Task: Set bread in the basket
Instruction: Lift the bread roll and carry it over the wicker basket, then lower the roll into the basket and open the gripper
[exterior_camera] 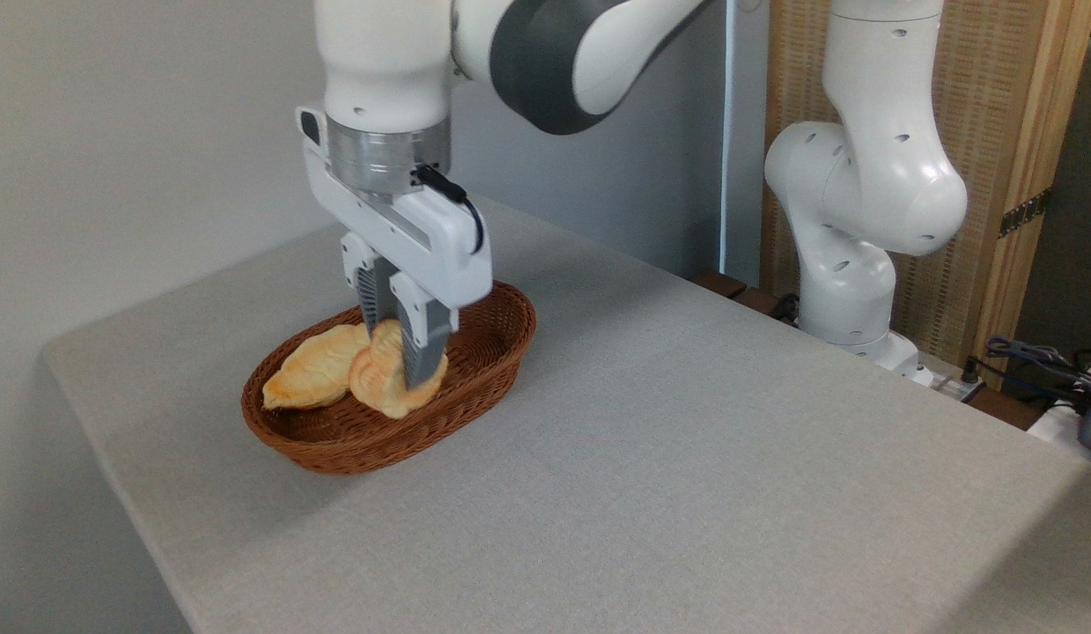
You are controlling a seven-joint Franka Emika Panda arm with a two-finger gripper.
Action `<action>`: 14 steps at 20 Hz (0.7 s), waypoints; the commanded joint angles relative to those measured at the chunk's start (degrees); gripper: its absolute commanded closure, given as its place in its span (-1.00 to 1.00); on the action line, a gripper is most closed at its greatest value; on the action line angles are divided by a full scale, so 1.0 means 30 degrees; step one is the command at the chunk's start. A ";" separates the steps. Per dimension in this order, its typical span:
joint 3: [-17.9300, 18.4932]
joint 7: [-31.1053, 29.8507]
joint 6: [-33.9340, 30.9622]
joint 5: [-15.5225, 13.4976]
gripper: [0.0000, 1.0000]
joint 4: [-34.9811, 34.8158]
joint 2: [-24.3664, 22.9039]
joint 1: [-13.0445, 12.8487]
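A reddish-brown oval wicker basket (475,370) sits on the grey table at left of centre. Above it, the small roundish golden bread (376,380) hangs in the air, tilted, with my gripper (401,352) shut on it from above. One finger (422,348) crosses the front of the bun; the other is behind it. The bun's lower edge is in the air, well above the basket's floor. A longer leaf-shaped golden loaf (312,367) lies in the basket's left half.
The grey table (686,440) stretches wide to the right and front of the basket. The arm's white base (849,291) stands past the table's far right edge, with cables (1038,361) at the right.
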 commanded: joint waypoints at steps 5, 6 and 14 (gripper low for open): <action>-0.2991 -0.3536 -0.0306 -0.0615 -1.00 0.0196 0.0420 -0.0069; -0.3227 -0.3626 -0.0306 -0.0586 -1.00 0.0196 0.0595 -0.0069; -0.3581 -0.3597 -0.0306 -0.0410 -1.00 0.0196 0.1213 -0.0069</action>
